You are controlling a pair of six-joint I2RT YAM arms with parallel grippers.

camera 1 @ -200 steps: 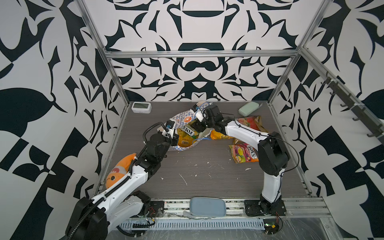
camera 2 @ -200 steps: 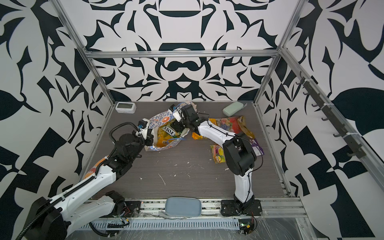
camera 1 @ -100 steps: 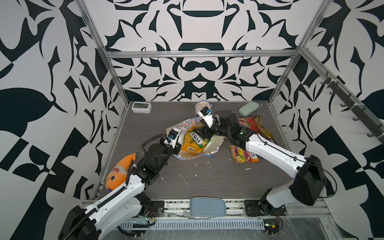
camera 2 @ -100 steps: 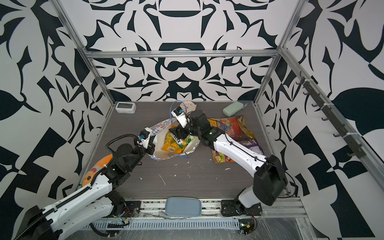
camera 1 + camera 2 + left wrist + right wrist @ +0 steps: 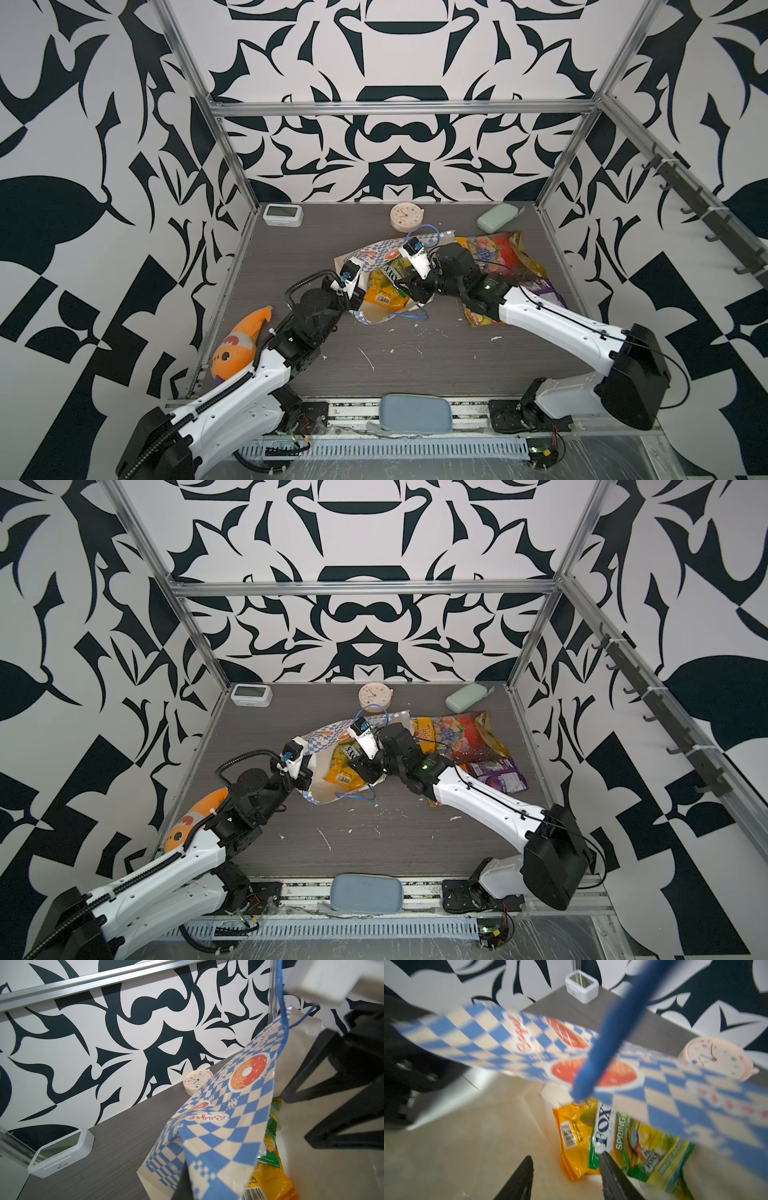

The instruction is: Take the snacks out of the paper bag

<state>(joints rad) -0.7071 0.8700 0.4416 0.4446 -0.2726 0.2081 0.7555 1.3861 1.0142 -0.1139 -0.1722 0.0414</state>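
Right wrist view, blurred: parted right claw (image 5: pixel 568 1178) seemingly touches the green FOX'S packet (image 5: pixel 639 1142) at its end, its length running sideways, inside the paper bag (image 5: pixel 664 1093) the left claw (image 5: pixel 355 296) pinches.

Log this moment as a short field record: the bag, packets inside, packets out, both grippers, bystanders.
bag: paper bag standing upright on the tabletop, mouth open
inside: yellow-orange packet; green-yellow FOX'S packet beside it
outside: clear candy pack and purple packet, on the right arm's side of the bag
left gripper: shut on the bag's rim
right gripper: open, inside the bag mouth, one fingertip at the green-yellow FOX'S packet's edge
bystanders: round clock, mint case, plush fish
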